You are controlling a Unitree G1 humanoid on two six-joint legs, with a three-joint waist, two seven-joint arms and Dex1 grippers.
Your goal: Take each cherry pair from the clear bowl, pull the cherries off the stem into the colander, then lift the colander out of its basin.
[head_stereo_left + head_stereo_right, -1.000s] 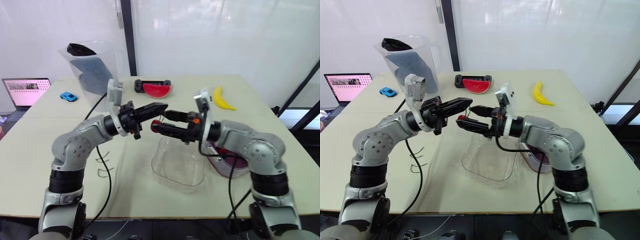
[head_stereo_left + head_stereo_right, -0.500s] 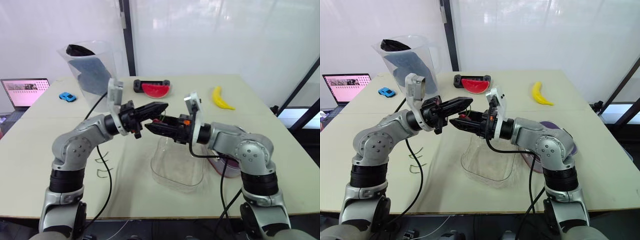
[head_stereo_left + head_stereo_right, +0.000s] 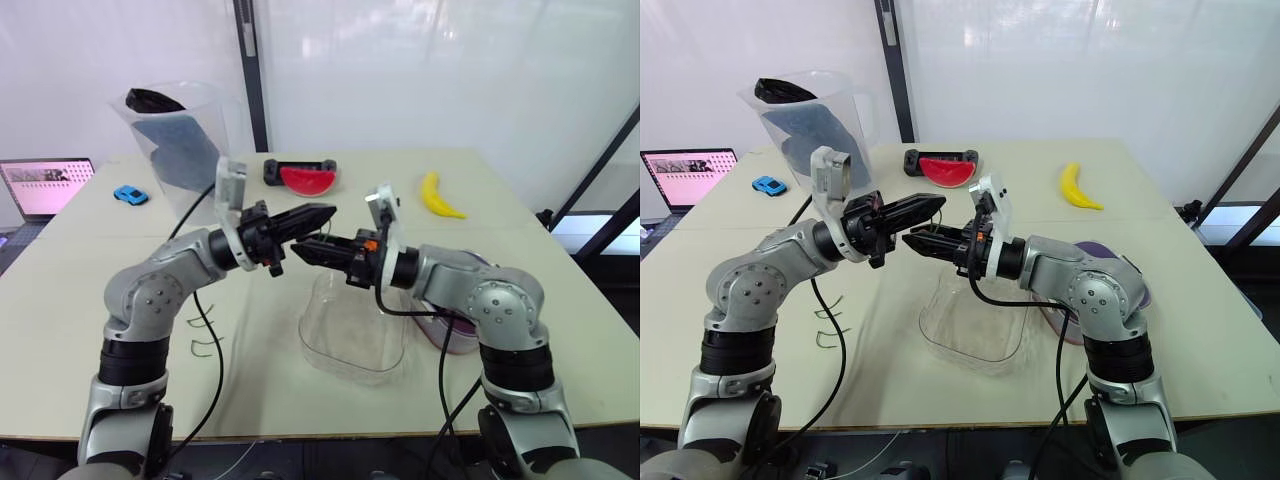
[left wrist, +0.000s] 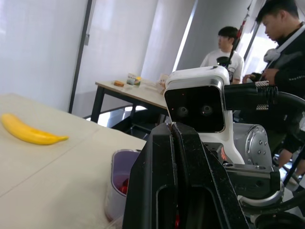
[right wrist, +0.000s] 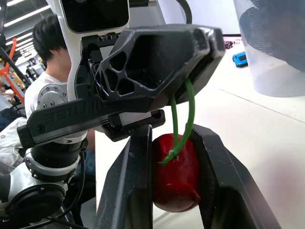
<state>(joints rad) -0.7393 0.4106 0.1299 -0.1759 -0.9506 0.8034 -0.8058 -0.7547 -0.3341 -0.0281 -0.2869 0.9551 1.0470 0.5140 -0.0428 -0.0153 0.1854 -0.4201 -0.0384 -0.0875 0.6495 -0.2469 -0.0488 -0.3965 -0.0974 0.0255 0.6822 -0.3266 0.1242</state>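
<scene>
Two robot arms meet in mid-air above a pale table [image 3: 80,300], their black pincers tip to tip. The right gripper [image 3: 303,250] is clamped on a glossy red cherry [image 5: 176,174], one finger pressed to each side of the fruit. A green stem [image 5: 189,109] loops up from the cherry into the left gripper [image 3: 322,213], whose fingers are pinched flat together on it.

Directly beneath the two pincers sits the clear bowl [image 3: 352,335], a see-through squarish tub. Just beside it, under the right forearm, is the purple colander [image 4: 116,167]; the left wrist view shows red fruit [image 4: 125,185] inside it. I cannot tell the colander from its basin.

At the table's far left corner stands a tall clear jug [image 3: 185,135], tilted, with something dark [image 3: 160,100] stuffed in it. Along the back are a watermelon slice [image 3: 305,178] in a black holder, a banana [image 3: 440,195], a small blue toy car [image 3: 130,195] and an open laptop [image 3: 45,185]. People [image 4: 224,47] are in the room behind.
</scene>
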